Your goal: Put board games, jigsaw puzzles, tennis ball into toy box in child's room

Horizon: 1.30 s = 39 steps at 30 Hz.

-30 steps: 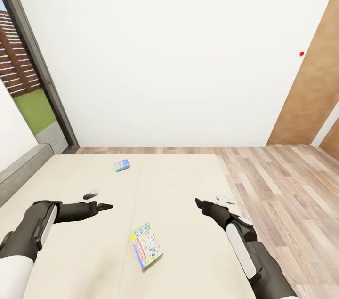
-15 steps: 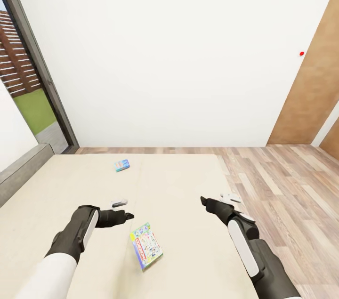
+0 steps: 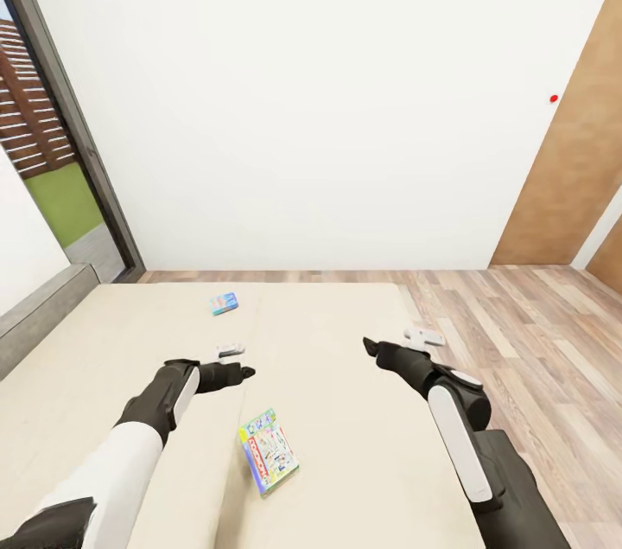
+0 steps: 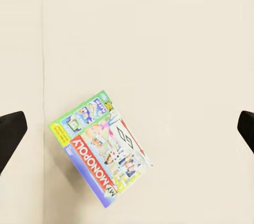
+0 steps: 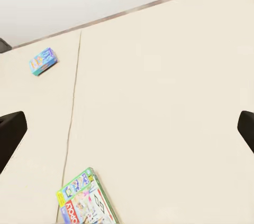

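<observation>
The bed (image 3: 345,411) carries two board games on its beige two-part mattress.

1. The larger board game (image 3: 269,450), green-edged with a white busy cover lettered MONOPOLY, lies flat near the mattress seam, close to the robot. In the head view its long axis runs from near-right to far-left at a slight slant, with the green edge at the far end. The left wrist view shows the same box (image 4: 100,147) lying diagonally between the two finger tips, touching neither.

2. The smaller blue board game (image 3: 224,303) lies flat farther up the bed, just left of the seam and well apart from the larger box. Its long axis runs roughly across the bed, tilted slightly. The right wrist view shows it (image 5: 43,61) near the far edge of the mattress, with the larger box (image 5: 86,199) partly cut off at the frame edge.

3. The left gripper (image 3: 244,372) is positioned above the mattress, just beyond the far end of the larger box. Its fingers (image 4: 10,134) are spread wide and hold nothing.

4. The right gripper (image 3: 370,347) is positioned above the right half of the mattress, well apart from both boxes. Its fingers (image 5: 10,136) are likewise spread wide and hold nothing.

5. Beyond the bed are a wood-plank floor (image 3: 518,333), a white wall (image 3: 311,99) and a small red wall button (image 3: 554,98).
</observation>
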Tool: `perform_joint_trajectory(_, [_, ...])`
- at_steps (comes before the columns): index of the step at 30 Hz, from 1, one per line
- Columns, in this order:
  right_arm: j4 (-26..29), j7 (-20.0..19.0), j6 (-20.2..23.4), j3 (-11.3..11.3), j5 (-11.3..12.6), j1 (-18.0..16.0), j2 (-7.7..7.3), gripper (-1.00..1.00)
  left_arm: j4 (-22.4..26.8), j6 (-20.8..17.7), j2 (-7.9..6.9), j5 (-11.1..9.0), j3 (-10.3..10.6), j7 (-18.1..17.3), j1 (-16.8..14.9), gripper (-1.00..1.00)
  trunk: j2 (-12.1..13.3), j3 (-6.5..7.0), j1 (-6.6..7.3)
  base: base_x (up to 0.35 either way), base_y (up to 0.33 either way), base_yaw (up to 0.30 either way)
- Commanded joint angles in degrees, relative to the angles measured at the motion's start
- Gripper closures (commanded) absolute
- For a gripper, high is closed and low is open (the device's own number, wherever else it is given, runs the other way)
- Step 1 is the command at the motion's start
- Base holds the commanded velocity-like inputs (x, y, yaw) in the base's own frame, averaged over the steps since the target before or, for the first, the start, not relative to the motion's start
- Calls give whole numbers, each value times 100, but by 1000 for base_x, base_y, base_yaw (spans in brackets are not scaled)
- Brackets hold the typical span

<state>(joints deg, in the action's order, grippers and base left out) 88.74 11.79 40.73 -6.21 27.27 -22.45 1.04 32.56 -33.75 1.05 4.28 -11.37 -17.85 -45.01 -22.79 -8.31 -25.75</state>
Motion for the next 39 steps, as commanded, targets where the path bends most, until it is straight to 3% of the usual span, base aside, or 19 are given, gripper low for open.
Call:
perform_joint_trajectory(1, [15,39,20,-4,63,-6,0,-100,-17,-4,4,47,-45,-41,-10,-100,-13,-13,-4,0,0,0])
perform_joint_trajectory(12, [61,-122,50,3,76,-5,-1,-100,-106,143,30,62,-43,-35,-24,-100,-13,-34,-4,0,0,0])
perform_joint_trajectory(39, [28,-133,80,14,76,-5,3,-100,-110,157,35,56,-40,-34,-25,-100,-13,-280,-4,0,0,0])
